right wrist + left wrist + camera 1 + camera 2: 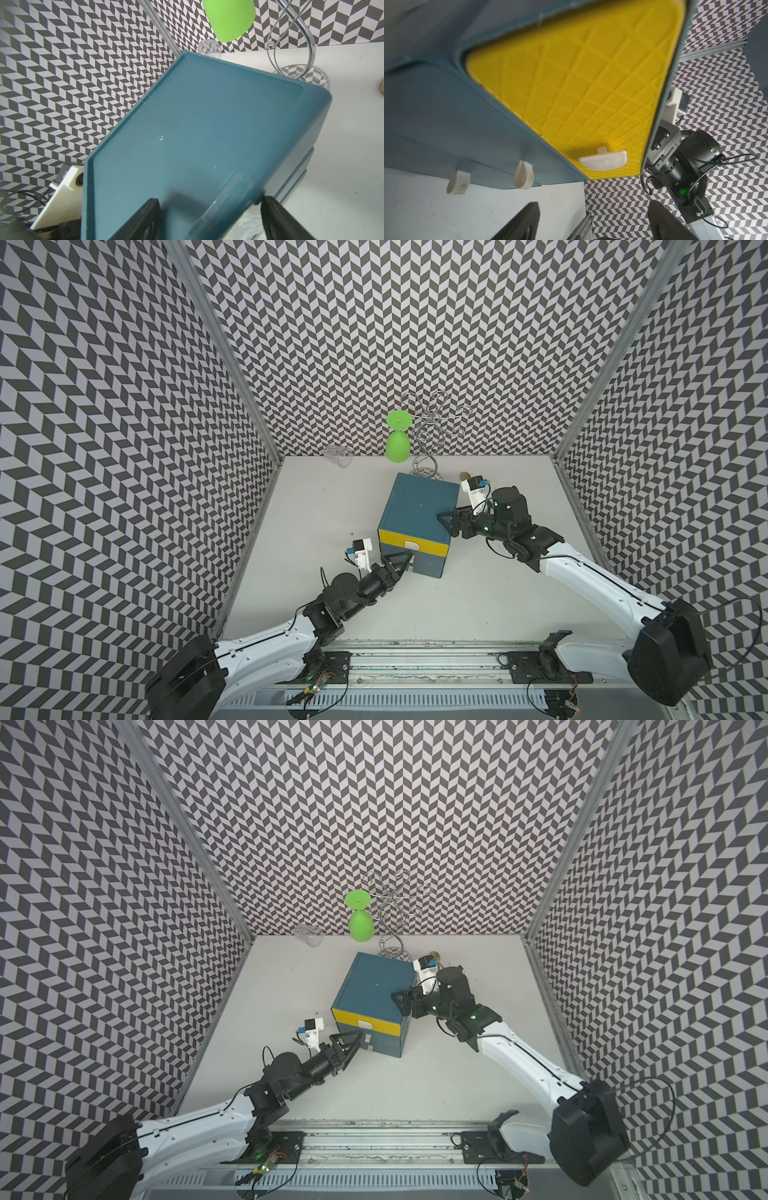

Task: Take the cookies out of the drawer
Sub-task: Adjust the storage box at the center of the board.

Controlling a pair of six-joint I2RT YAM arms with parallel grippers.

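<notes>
The cookies are not in view anywhere: every drawer front looks pushed in, so they presumably lie inside the teal drawer unit (417,506) at the middle of both top views, and which drawer holds them cannot be told. I expect them to be light and brittle, easily crushed, so they want a gentle pinch across the flat faces rather than a hard squeeze; whether they are loose or wrapped is hidden. The way in is first by a drawer. The yellow drawer front (432,546) has a small white handle (412,545), a thin tab, probably smooth, best pinched from above and below and drawn straight out. The plastic unit looks light enough to slide on the counter (332,506) when pulled. The left claw (407,563) sits just below and left of that handle, by the lower teal fronts, spread wide and holding nothing. The right claw (446,524) is also spread wide, straddling the unit's right top edge, seemingly to brace it; whether it presses on the plastic I cannot tell. Toward the upper middle stand a chrome rack (428,435) with a green goblet (397,443) hung upside down, and a clear glass (338,456).
</notes>
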